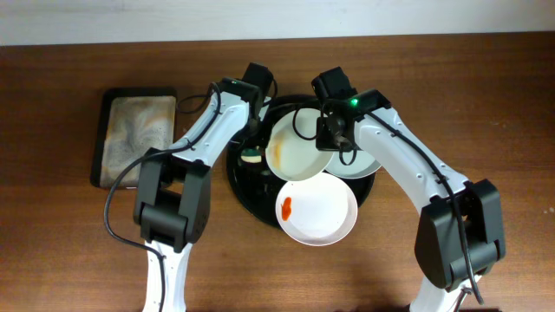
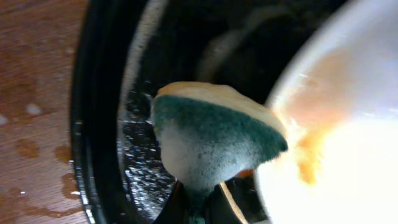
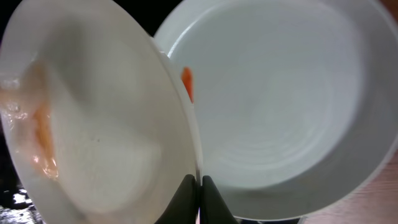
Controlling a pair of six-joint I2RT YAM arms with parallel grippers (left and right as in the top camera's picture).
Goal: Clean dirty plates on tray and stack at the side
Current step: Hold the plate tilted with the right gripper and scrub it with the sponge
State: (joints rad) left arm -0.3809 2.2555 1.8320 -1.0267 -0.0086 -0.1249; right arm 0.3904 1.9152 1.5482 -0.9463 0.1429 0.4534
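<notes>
Right gripper (image 3: 199, 184) pinches the tilted plate (image 1: 293, 149); left gripper (image 2: 199, 202) clamps a sponge (image 2: 214, 140) beside it; sponge tray (image 1: 97, 139) left of frame, smeared plate (image 1: 323, 215) below.

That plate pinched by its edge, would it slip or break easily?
Probably slippery: the plate looks wet and smeared, and the right gripper holds only its thin rim. It looks glossy like ceramic, so likely stiff and breakable if dropped.
</notes>
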